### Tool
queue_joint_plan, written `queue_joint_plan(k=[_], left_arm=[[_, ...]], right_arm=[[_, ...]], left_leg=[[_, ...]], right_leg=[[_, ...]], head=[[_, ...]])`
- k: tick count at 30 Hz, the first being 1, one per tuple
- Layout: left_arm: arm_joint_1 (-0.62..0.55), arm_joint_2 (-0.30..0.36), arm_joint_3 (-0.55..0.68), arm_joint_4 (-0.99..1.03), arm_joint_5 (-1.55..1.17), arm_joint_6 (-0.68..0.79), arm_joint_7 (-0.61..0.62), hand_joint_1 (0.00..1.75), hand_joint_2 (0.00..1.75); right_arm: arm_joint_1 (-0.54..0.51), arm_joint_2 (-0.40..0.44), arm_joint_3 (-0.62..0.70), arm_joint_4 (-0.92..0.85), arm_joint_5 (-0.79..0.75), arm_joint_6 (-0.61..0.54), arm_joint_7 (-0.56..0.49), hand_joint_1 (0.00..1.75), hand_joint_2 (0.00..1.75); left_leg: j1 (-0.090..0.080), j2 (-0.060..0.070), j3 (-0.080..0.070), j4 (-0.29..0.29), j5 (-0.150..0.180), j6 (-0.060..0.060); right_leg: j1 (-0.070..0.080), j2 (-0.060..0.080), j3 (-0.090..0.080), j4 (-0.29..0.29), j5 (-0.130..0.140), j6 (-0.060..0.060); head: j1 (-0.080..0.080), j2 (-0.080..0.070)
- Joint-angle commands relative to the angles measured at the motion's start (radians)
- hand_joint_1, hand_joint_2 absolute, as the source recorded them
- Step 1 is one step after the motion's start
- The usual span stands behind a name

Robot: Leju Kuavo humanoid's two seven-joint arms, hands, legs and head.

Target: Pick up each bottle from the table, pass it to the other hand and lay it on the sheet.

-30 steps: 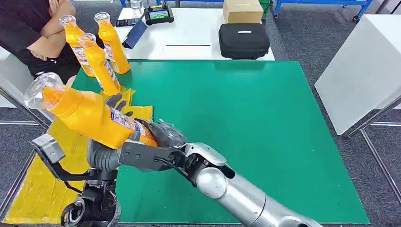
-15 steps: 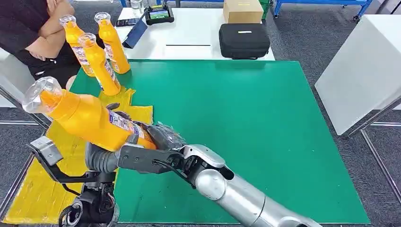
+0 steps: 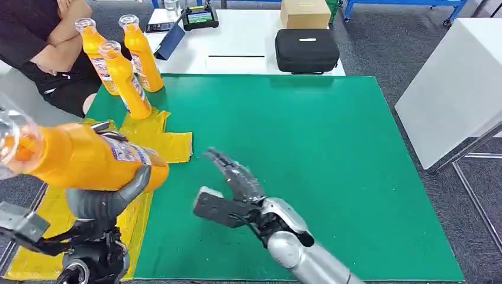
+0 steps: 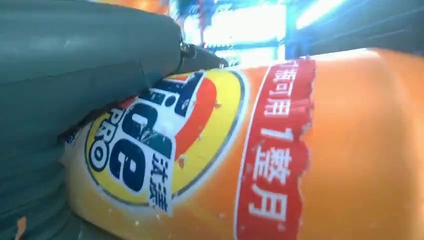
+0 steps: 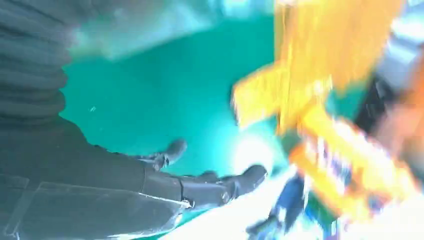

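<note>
One orange bottle is gripped in the left hand above the yellow sheet; the right hand, blurred up close, looks spread and holds nothing.

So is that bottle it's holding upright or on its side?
Neither quite: the bottle is held tilted, neck up, in the left hand, above the yellow sheet.
</note>
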Motion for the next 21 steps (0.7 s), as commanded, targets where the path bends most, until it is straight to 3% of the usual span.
queue_joint_plan(k=[1,3,6,9,11,13,17,21], left_arm=[[0.01,0.006,0.06,-0.036,-0.032,0.006,0.004,1.75,1.75],[0.008,0.005,0.059,-0.034,-0.033,0.006,0.003,1.75,1.75],[0.023,0.009,0.077,-0.023,-0.232,0.053,0.038,1.75,1.75],[0.044,0.011,0.125,0.045,-0.665,0.085,0.131,1.75,1.75],[0.041,0.054,0.119,0.18,-1.027,-0.003,0.252,1.75,1.75],[0.015,0.115,0.074,0.365,-1.192,-0.036,0.311,1.75,1.75],[-0.064,0.163,-0.014,0.808,-1.331,-0.042,0.38,1.75,1.75],[-0.12,0.16,-0.034,0.986,-1.356,-0.025,0.426,1.75,1.75]], right_arm=[[0.098,-0.077,-0.154,-0.108,0.004,0.004,-0.019,0.0,0.0],[0.094,-0.071,-0.151,-0.103,0.007,0.005,-0.016,0.0,0.0],[0.172,-0.093,-0.232,-0.201,-0.033,-0.064,-0.084,0.0,0.0],[0.236,-0.114,-0.302,-0.308,-0.042,-0.054,-0.106,0.0,0.0],[0.29,-0.113,-0.374,-0.4,-0.045,-0.036,-0.128,0.0,0.0],[0.316,-0.109,-0.414,-0.457,-0.069,-0.017,-0.151,0.0,0.0],[0.346,-0.126,-0.417,-0.493,-0.114,-0.001,-0.203,0.0,0.0],[0.356,-0.14,-0.39,-0.495,-0.111,-0.007,-0.203,0.0,0.0]], left_leg=[[0.001,0.0,0.003,0.0,-0.001,-0.003],[0.0,0.0,0.001,0.0,0.0,-0.002],[0.001,0.001,0.004,0.0,-0.001,-0.004],[0.001,-0.001,0.004,0.0,-0.001,-0.004],[0.0,-0.002,0.004,-0.002,0.0,-0.003],[-0.001,-0.003,0.007,-0.003,0.0,-0.004],[-0.002,-0.003,0.008,-0.005,0.001,-0.003],[-0.001,0.001,0.007,-0.004,0.001,-0.003]], right_leg=[[0.001,-0.002,0.003,-0.001,-0.001,0.0],[0.0,-0.001,0.001,-0.001,0.0,0.0],[0.001,-0.003,0.004,-0.001,-0.001,-0.001],[0.001,-0.005,0.004,-0.001,-0.002,0.0],[0.0,-0.005,0.004,-0.002,-0.002,0.0],[-0.001,-0.006,0.006,-0.002,-0.002,0.0],[-0.002,-0.005,0.007,-0.003,-0.001,0.0],[-0.001,-0.002,0.005,-0.003,0.0,-0.001]], head=[[0.0,0.0],[0.0,0.0],[0.0,0.0],[0.0,0.0],[0.0,0.0],[0.0,0.0],[-0.001,0.0],[-0.001,0.0]])
